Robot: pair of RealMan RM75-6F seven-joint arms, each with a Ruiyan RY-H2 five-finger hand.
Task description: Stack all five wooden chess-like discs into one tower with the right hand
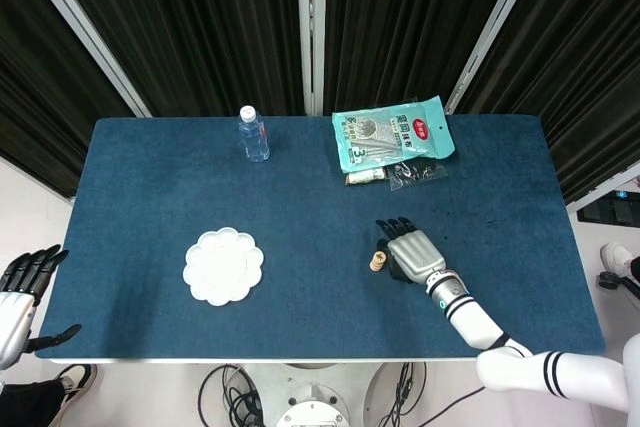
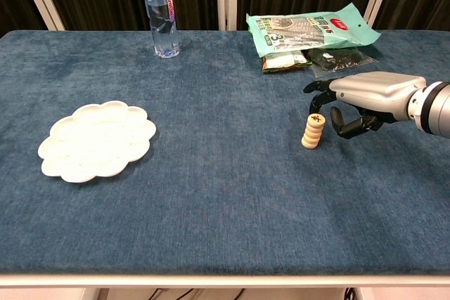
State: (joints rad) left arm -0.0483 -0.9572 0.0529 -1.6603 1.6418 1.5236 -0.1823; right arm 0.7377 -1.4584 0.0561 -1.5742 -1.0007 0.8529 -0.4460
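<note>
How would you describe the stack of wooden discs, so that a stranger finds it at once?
On the dark blue cloth table, look right of centre, in front of the green snack bag. The small tower of pale wooden discs stands beside the silver robot hand, the only light wooden thing there.

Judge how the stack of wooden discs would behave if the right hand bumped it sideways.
The disc stack looks tall for its narrow base and leans slightly, so it would probably topple. Loose discs would likely scatter or roll on the blue table. The right hand hovers close beside it.
</note>
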